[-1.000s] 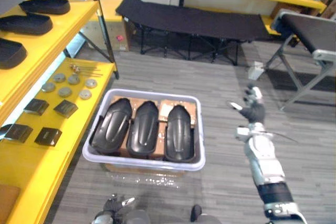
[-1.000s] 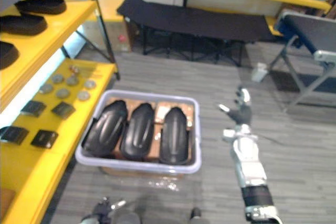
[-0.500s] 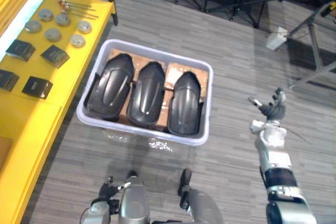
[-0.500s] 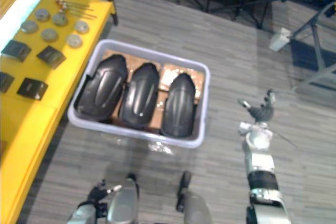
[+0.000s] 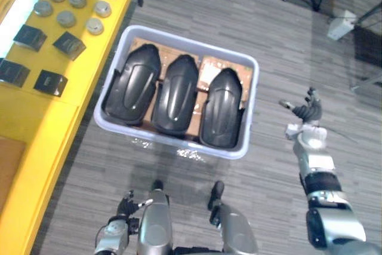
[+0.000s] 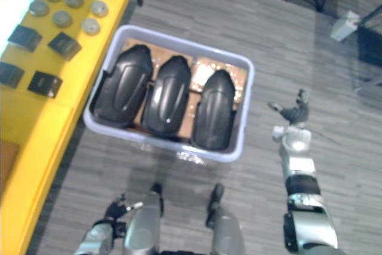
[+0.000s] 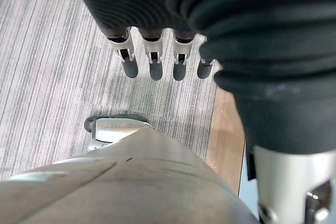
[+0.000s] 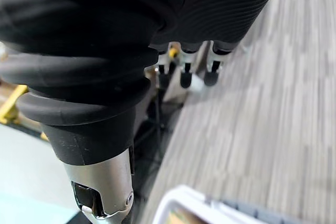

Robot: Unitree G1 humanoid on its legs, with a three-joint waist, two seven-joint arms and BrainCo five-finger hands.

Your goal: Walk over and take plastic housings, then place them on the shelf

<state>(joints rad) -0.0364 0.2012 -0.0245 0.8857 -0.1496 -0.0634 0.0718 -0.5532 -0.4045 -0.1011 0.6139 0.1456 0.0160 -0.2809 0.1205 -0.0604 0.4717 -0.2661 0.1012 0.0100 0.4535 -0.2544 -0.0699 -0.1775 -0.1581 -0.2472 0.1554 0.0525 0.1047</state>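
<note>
Black housings (image 5: 177,95): three side by side in the pale tub (image 5: 253,91), next to the yellow shelf (image 5: 36,117).
Right hand (image 5: 307,113): right of the tub, well apart, fingers loose, holding nothing.
Left hand (image 5: 124,206): low down, fingers straight, empty.
Change: camera tipped down; housings lie as before.
</note>
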